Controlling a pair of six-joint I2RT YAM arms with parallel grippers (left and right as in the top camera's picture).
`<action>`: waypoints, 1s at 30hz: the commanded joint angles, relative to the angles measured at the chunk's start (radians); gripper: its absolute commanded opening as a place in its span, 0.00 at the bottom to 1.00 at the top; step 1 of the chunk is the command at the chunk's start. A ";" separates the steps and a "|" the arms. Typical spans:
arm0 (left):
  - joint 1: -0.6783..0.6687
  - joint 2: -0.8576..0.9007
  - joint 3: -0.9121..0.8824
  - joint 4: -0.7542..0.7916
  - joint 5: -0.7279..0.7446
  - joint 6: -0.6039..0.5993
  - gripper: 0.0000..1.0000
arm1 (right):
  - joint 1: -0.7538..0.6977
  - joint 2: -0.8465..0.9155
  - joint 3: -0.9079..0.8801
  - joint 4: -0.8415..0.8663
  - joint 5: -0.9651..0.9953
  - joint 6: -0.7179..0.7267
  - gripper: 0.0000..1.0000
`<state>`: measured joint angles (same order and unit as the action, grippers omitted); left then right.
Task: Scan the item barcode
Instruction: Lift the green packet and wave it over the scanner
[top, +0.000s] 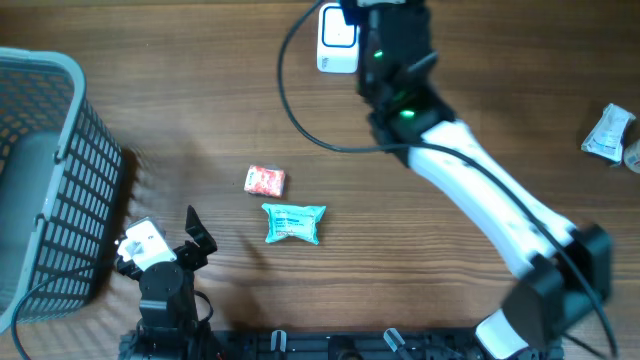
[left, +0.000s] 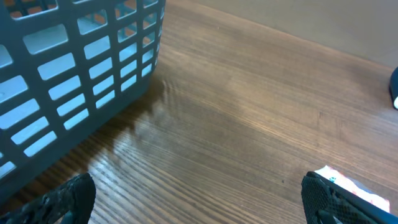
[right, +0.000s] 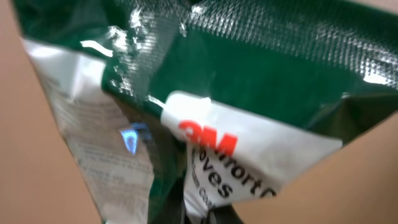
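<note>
Right gripper (top: 362, 14) is fully closed on a green 3M packet (right: 261, 74) of glossy, crinkled film with a white label band and fine print down one flank. The packet sits directly ahead of the fingers and fills the wrist view; I cannot tell its long axis or barcode face. The white boxy scanner (top: 337, 40) lies just beside this hand, so the right arm is nearer. Left gripper (top: 197, 232) is spread wide and empty, well apart, beside the mesh basket (top: 60, 68).

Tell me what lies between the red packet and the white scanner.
In the overhead view, only a black cable crosses the stretch between the red packet and the white scanner.
</note>
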<state>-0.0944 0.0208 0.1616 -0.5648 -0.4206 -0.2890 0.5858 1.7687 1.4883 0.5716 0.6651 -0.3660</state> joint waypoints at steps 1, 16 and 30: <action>-0.004 -0.005 -0.007 0.003 0.009 0.020 1.00 | 0.007 0.112 0.006 0.201 0.105 -0.161 0.04; -0.004 -0.005 -0.007 0.003 0.009 0.020 1.00 | 0.049 0.548 0.006 0.673 -0.023 -0.551 0.05; -0.004 -0.005 -0.007 0.003 0.009 0.020 1.00 | 0.128 0.644 0.006 0.506 0.000 -0.494 0.05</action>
<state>-0.0944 0.0204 0.1612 -0.5648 -0.4198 -0.2890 0.6979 2.3718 1.4876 1.0882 0.6590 -0.9028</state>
